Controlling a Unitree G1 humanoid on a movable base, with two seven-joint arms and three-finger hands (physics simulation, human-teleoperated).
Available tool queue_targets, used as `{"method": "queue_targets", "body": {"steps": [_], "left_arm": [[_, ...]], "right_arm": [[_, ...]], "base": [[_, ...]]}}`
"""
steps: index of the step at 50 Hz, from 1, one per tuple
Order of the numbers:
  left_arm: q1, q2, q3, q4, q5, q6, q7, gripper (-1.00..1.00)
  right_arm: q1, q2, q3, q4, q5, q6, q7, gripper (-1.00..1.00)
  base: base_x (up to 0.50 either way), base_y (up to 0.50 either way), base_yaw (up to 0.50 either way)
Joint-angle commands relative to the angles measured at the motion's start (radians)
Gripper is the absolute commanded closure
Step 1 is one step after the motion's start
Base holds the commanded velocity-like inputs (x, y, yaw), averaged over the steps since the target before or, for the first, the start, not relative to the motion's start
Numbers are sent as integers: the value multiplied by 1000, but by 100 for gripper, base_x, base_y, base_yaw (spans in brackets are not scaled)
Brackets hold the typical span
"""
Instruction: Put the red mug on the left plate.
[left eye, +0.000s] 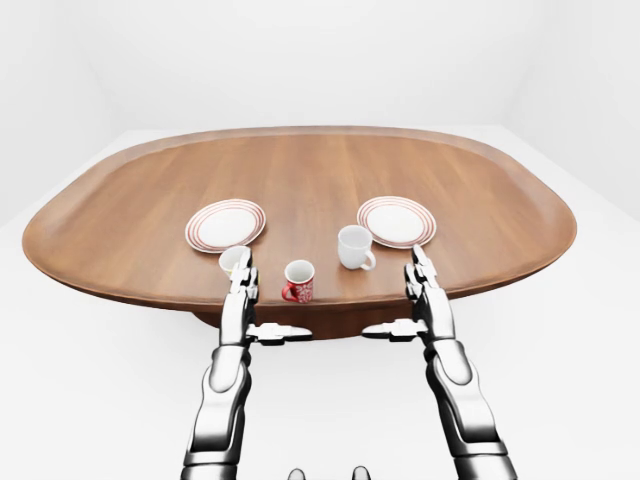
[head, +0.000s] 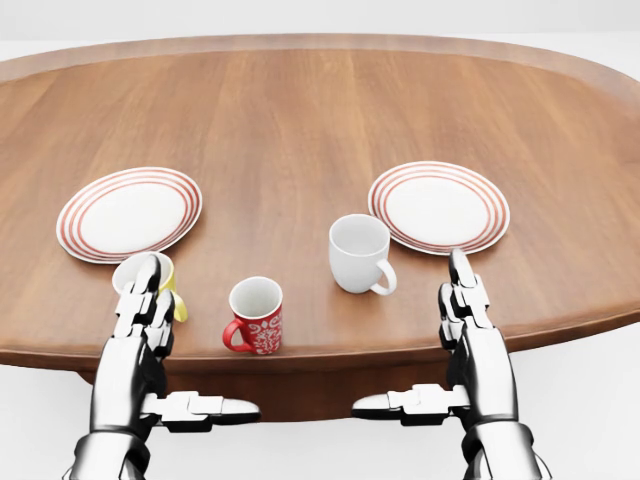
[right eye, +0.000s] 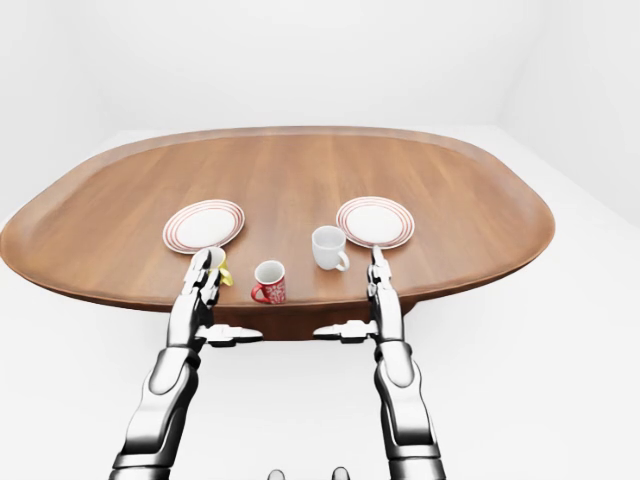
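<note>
The red mug (head: 256, 316) with a white pattern stands upright near the table's bottom edge in the head view, its handle to the left. The left plate (head: 128, 213), white with red rings, lies up and to the left of it. My left hand (head: 150, 300) is open, fingers straight, just left of the red mug and in front of a mug with a yellow handle (head: 172, 292). My right hand (head: 462, 300) is open too, well right of the red mug, below the right plate (head: 439, 206). Neither hand touches the mug.
A white mug (head: 359, 253) stands between the red mug and the right plate. The oval wooden table (left eye: 300, 170) stretches far toward the top of the views; white floor and walls surround it.
</note>
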Motion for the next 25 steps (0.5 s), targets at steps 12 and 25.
{"method": "queue_targets", "body": {"steps": [12,25], "left_arm": [[0,5,5,-9,-12,12,-39,-100],[379,40,-117,-670,151,-55,-35,-100]], "right_arm": [[0,-13,-31,-3,36,8,25,-100],[438,28,-60,-630,92,-24,122,-100]], "base": [[0,0,0],[0,0,0]]}}
